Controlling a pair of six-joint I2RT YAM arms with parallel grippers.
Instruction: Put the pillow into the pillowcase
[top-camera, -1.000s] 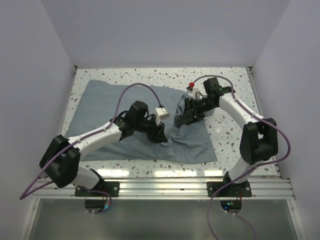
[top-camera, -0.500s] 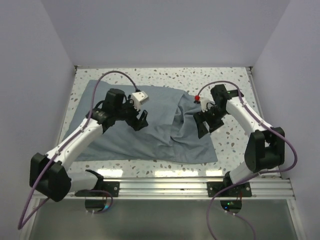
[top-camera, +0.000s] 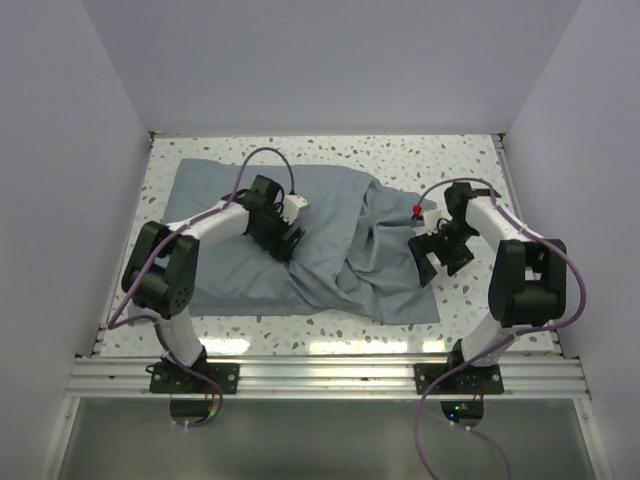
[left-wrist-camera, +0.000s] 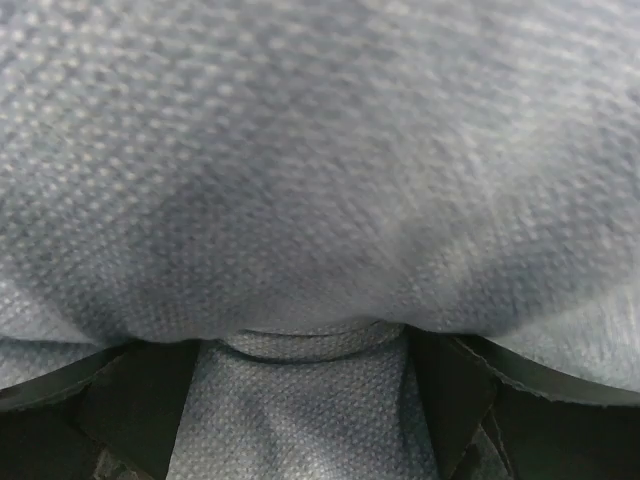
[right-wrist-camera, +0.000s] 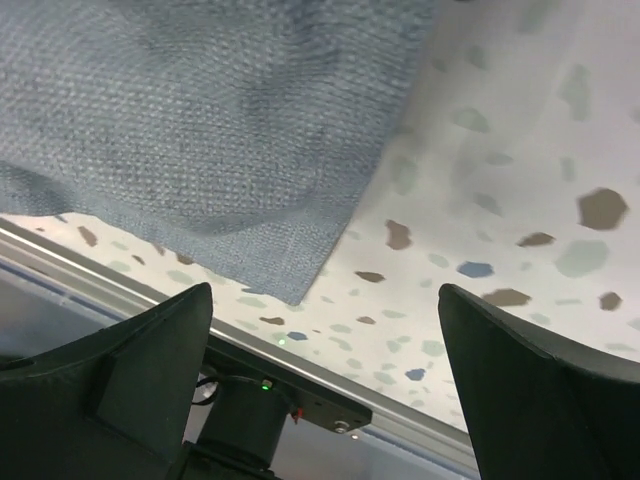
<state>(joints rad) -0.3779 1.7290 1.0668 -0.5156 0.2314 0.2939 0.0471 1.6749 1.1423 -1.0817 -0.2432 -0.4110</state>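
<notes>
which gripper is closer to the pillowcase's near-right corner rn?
Right. The right gripper is open over the table just past the pillowcase edge, with that corner in its wrist view. The left gripper sits mid-pillowcase, far left of it.

The speckled terrazzo tabletop sits between plain pale walls. An aluminium rail runs along its near edge.

The pillowcase bulges blurred against the left wrist camera, covering the fingertips of the left hand.
</notes>
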